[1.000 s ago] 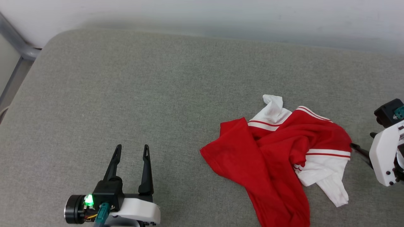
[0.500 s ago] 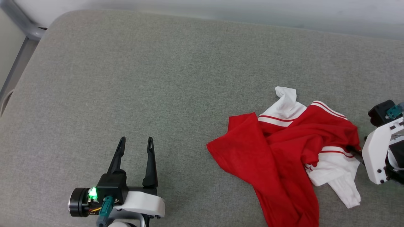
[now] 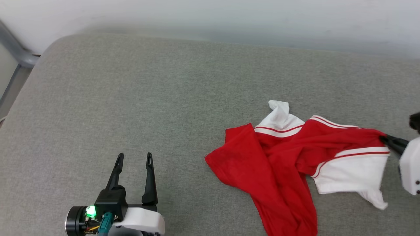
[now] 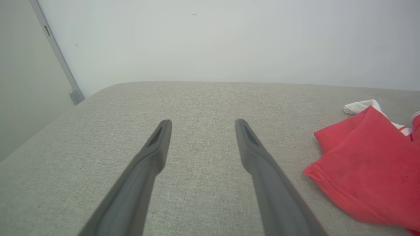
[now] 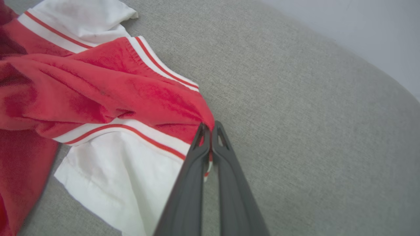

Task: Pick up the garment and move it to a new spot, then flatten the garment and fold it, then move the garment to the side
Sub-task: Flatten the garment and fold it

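I can read no words, numbers or signs anywhere here. The side of the garment (image 3: 279,157) that I see is just red and white cloth with stripes.

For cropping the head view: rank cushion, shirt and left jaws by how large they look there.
1. Cushion.
2. Shirt, partly cut off by the bottom edge.
3. Left jaws, open, clearly smallest even though nearness to the camera enlarges them.
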`<state>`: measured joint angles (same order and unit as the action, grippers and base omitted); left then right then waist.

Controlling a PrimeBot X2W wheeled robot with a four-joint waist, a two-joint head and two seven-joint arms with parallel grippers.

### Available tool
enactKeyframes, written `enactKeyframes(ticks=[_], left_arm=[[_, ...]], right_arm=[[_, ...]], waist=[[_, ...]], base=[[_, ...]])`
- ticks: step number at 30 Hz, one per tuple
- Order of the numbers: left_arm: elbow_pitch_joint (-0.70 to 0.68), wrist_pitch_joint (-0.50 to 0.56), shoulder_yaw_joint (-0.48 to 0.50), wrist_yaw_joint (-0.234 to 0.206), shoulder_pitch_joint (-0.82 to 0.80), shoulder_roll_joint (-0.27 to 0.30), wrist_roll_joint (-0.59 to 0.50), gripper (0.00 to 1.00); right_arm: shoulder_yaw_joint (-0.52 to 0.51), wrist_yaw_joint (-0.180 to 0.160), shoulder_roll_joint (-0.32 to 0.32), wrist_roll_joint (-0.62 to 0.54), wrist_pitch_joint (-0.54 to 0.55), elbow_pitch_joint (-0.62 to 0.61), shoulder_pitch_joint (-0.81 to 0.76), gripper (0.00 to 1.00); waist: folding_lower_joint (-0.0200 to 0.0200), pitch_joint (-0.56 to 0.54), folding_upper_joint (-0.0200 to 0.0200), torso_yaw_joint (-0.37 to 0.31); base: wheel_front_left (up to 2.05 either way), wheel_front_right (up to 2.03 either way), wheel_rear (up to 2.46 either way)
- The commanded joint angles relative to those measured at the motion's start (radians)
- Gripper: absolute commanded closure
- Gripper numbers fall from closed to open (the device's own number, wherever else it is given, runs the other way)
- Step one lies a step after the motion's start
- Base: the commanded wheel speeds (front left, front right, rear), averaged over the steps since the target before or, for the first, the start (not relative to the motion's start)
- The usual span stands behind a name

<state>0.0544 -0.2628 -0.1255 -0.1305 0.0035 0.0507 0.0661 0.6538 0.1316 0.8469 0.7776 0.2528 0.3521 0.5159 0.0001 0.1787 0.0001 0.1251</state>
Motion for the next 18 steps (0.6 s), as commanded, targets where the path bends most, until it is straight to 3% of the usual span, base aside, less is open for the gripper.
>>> enactKeyframes(ticks=[1,6,13,18], left_arm=[[-0.004,-0.003,0.003,0.006,0.011,-0.001,0.0,0.0],[-0.012,-0.003,0.007,0.008,0.011,-0.001,-0.002,0.0],[-0.018,-0.003,-0.007,0.012,-0.02,-0.001,0.001,0.0],[-0.021,-0.003,-0.021,0.005,-0.047,-0.001,0.007,0.0]], right_arm=[[-0.019,-0.002,0.019,0.011,-0.003,-0.019,-0.024,1.0],[-0.099,-0.002,0.072,-0.012,0.024,-0.078,-0.071,1.0],[-0.167,-0.002,0.048,-0.046,0.095,-0.107,-0.044,1.0],[-0.151,-0.002,0.03,-0.094,0.205,-0.022,0.008,1.0]], waist=[[-0.0001,-0.011,-0.0001,-0.012],[-0.0001,-0.005,-0.0001,-0.021],[-0.0001,0.038,-0.0001,-0.002],[-0.0001,0.082,-0.0001,0.028]], base=[[0.0,0.0,0.0],[0.0,0.0,0.0],[0.0,0.0,0.0],[0.0,0.0,0.0]])
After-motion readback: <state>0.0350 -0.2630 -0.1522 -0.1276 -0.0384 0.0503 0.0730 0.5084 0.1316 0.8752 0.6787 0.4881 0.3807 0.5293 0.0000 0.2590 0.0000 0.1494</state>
